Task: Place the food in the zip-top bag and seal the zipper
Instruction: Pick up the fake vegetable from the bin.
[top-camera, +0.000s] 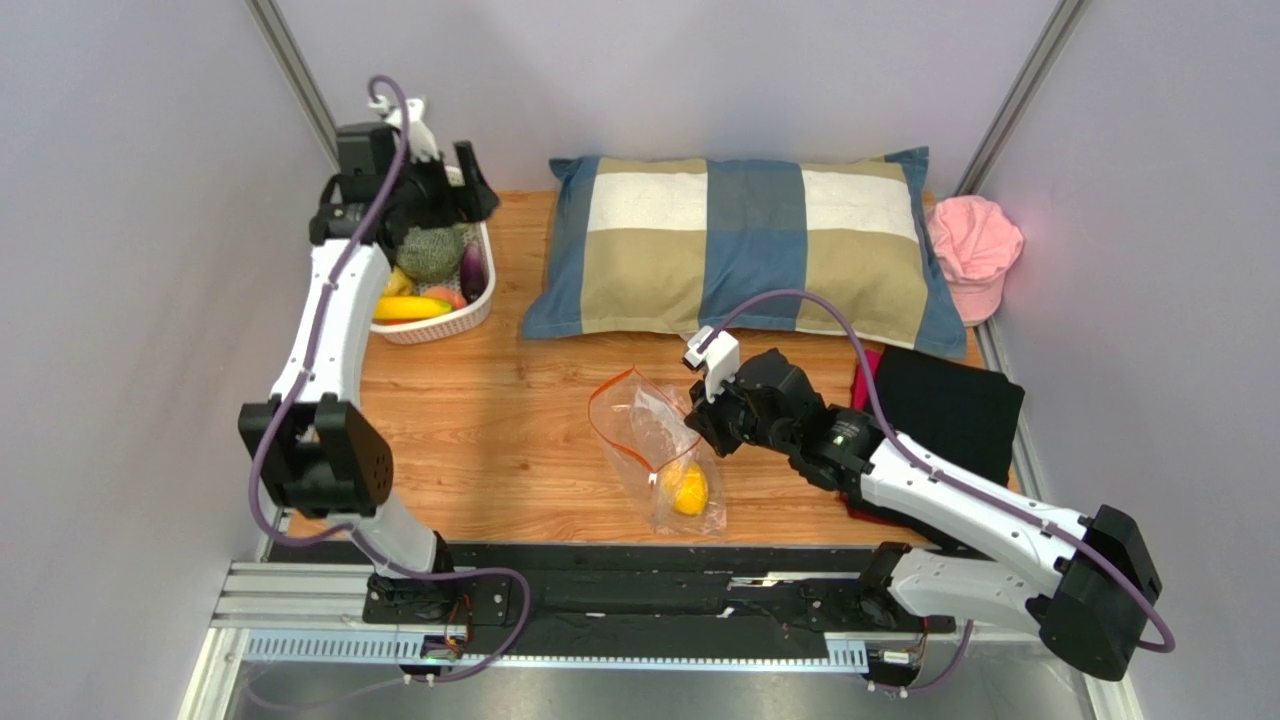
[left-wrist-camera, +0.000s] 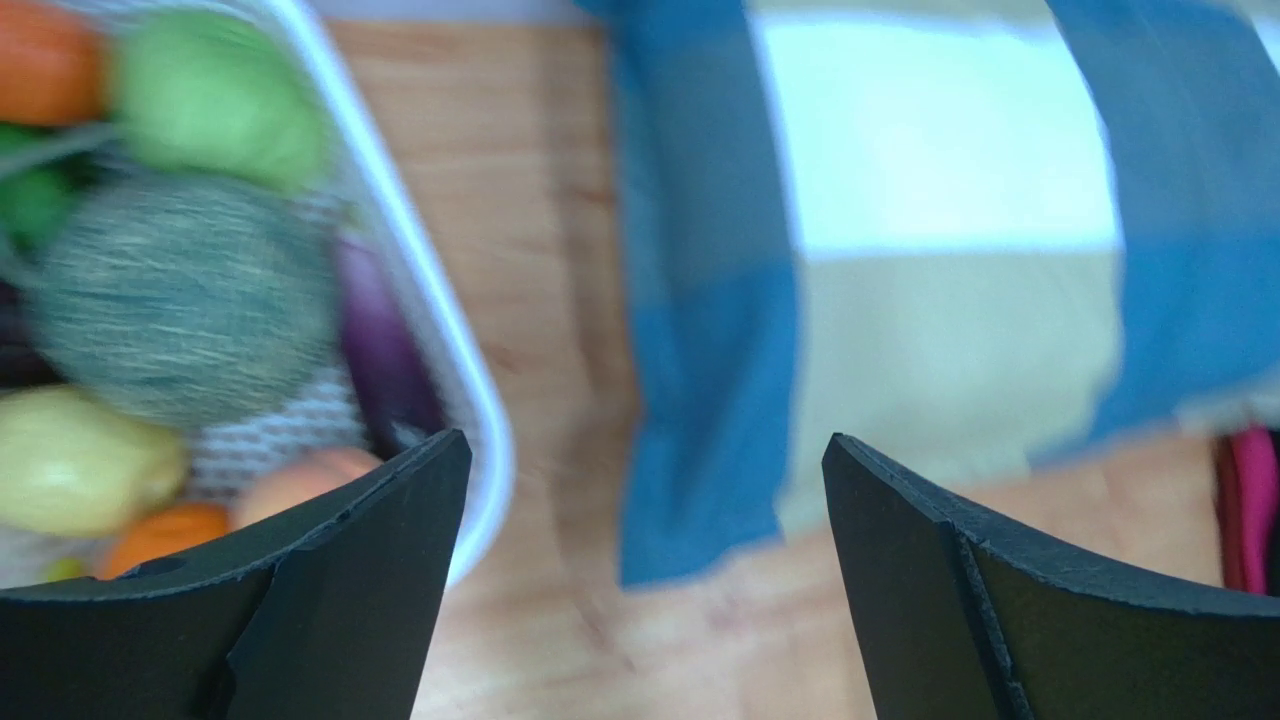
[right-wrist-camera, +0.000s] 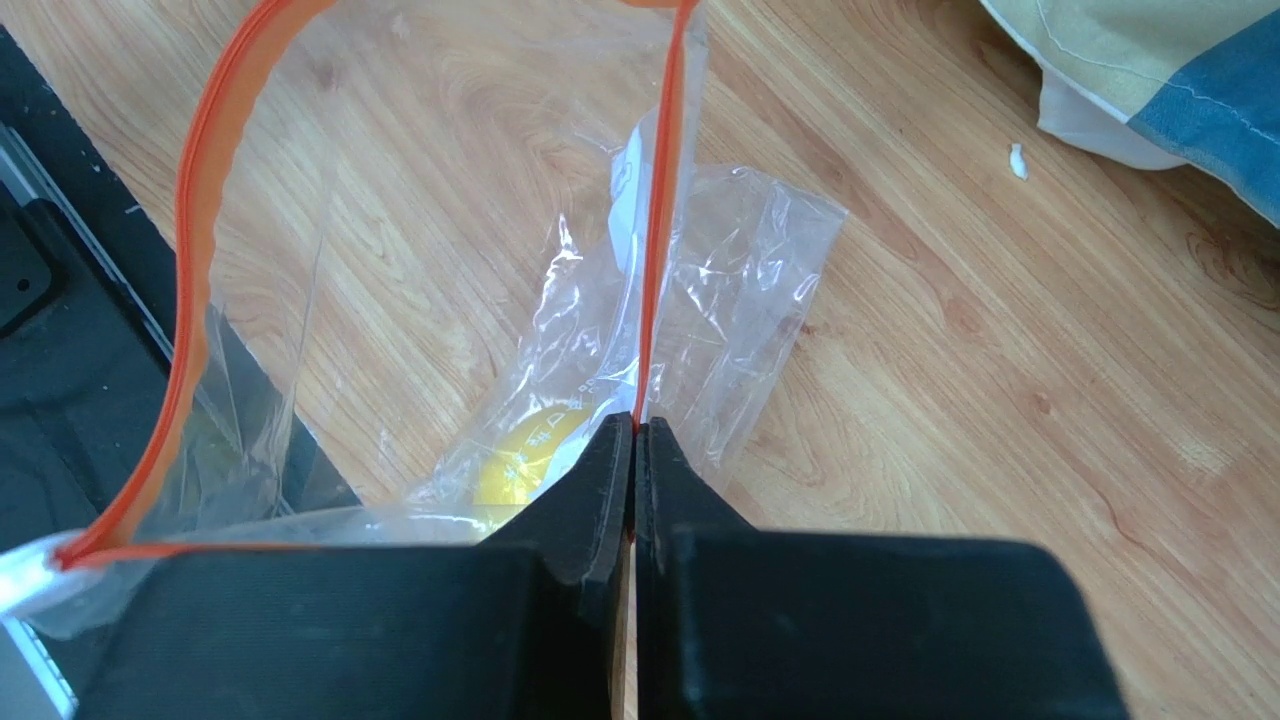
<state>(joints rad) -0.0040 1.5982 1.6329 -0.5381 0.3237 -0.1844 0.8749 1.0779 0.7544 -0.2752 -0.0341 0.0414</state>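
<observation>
Right jaws pinch zipper (right-wrist-camera: 664, 225), lemon (right-wrist-camera: 519, 465) bagged below; left jaws wide near basket (top-camera: 436, 326).

Zip-top bag (right-wrist-camera: 736, 255): clear, crinkled, mouth gaping; orange-red zipper (right-wrist-camera: 657, 225) pinched between right claw (right-wrist-camera: 634, 432) tips. Yellow lemon (right-wrist-camera: 519, 465) inside, just beyond tips. Green fruit (left-wrist-camera: 226, 90) left of left claw (left-wrist-camera: 643, 443).

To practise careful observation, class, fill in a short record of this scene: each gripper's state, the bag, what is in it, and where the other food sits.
left gripper: open, empty, over the white basket edge
right gripper: shut on the zipper
zip-top bag: held up by the right gripper, mouth gaping, unsealed
in bag: one lemon
other food: in the basket, including a banana
</observation>
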